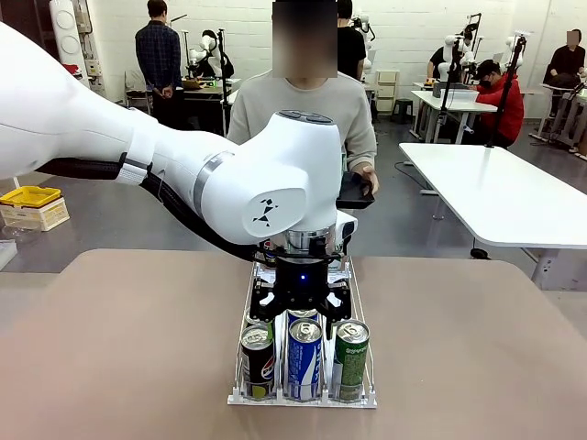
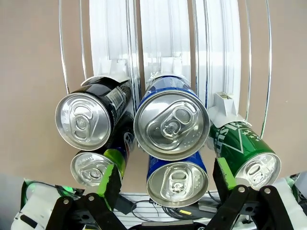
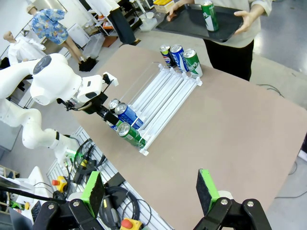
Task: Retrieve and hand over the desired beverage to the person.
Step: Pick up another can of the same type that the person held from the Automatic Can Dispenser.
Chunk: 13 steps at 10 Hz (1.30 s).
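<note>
White wire-and-rail can rack (image 1: 359, 302) lies lengthwise across the brown table (image 1: 110, 348), three lanes; near end holds two black cans, two blue cans (image 1: 304, 358), a green can (image 1: 349, 359), tops facing up; three more cans (image 3: 180, 56) at far end; left gripper (image 1: 302, 307) spread wide above the blue cans, holding nothing; right gripper (image 3: 151, 194) wide open, empty, aloft; person (image 1: 307, 105) at far side holds a dark tray (image 3: 192, 21) bearing one upright green can (image 3: 209, 16).

Front faces person; wrists look down, perhaps sharing cans (image 2: 171, 123).
</note>
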Each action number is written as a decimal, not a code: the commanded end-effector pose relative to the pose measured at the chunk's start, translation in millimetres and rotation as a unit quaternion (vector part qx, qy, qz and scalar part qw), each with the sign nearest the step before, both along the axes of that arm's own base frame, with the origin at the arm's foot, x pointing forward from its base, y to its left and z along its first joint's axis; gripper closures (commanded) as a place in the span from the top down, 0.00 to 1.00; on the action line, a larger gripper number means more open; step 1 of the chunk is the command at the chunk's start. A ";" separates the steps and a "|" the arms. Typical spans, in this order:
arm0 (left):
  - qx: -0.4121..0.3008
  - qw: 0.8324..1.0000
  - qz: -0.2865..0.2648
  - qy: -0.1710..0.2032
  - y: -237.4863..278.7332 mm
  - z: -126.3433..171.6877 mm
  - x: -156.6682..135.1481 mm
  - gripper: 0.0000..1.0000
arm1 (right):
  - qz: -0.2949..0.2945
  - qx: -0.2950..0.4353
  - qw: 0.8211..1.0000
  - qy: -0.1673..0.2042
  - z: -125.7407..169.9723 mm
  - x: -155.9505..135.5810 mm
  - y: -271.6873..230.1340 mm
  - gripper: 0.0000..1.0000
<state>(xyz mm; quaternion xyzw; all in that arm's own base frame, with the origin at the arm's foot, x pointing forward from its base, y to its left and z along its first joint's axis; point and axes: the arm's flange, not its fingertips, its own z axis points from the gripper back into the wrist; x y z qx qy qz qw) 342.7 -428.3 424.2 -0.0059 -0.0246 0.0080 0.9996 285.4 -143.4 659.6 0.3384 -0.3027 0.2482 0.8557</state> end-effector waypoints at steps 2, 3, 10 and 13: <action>0.019 0.999 0.038 0.005 -13.2 0.9 -0.2 1.00 | 0.008 0.013 1.000 -0.010 -0.5 1.8 0.7 1.00; 0.020 0.999 0.044 0.011 -14.1 0.9 -0.7 1.00 | 0.008 0.013 1.000 -0.010 -0.5 1.8 0.7 1.00; 0.018 0.998 0.058 0.026 -15.6 -0.1 0.6 1.00 | 0.008 0.013 1.000 -0.010 -0.5 1.8 0.7 1.00; 0.010 0.998 0.056 0.030 -15.1 3.2 -0.4 1.00 | 0.008 0.013 1.000 -0.010 -0.5 1.8 0.7 1.00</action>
